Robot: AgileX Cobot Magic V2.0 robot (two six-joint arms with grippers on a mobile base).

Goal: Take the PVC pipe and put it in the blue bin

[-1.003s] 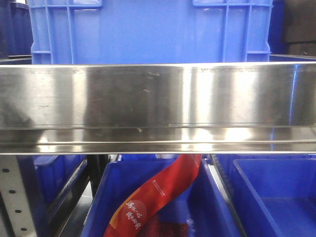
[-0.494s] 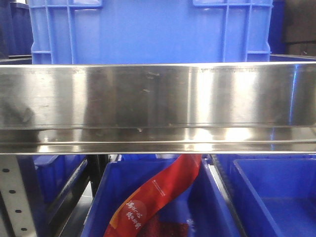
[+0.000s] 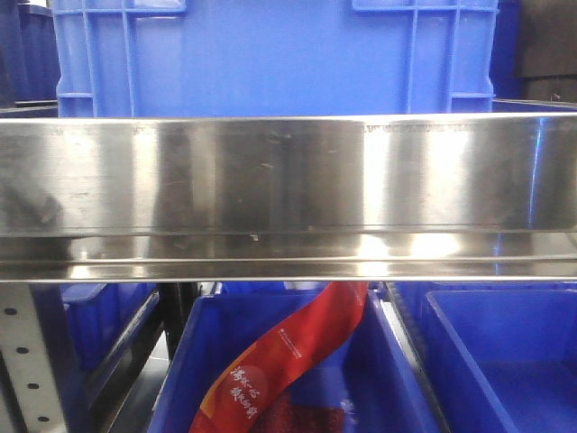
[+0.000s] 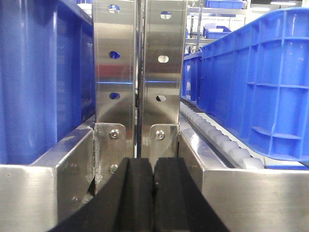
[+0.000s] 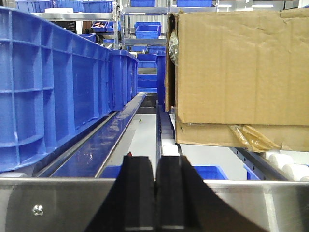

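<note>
Steel filled the middle of the front view: a shiny rail (image 3: 288, 194) ran straight across from edge to edge. A blue crate (image 3: 270, 59) stood on the shelf behind and above it. Below the rail sat a blue bin (image 3: 180, 379) holding a red packet (image 3: 288, 356) with white print, tilted up to the right, and another bin (image 3: 505, 361) lay just beside it on the right. A perforated upright (image 3: 22, 361) showed at lower left. No arm or gripper appeared here, and the pipe was not in sight.

In the left wrist view, the left gripper (image 4: 154, 198) had its two black fingers (image 4: 137, 198) pressed together with only a thin seam between them, nothing held. They pointed at two perforated steel posts (image 4: 140, 72) bolted side by side onto a steel ledge (image 4: 43, 193). A blue bin wall (image 4: 43, 82) rose on the left, a ribbed blue crate (image 4: 260, 87) on the right, resting on white rollers (image 4: 217, 137). The pipe did not show.

In the right wrist view, the right gripper (image 5: 155, 198) likewise had its black fingers (image 5: 140, 198) closed against each other, empty, above a steel rail (image 5: 48, 203). A blue crate (image 5: 53, 82) ran along the left, a cardboard box (image 5: 236, 72) sat on rollers (image 5: 285, 166) to the right, and more blue bins (image 5: 147, 29) stood on racks far back. Again the pipe was nowhere visible.
</note>
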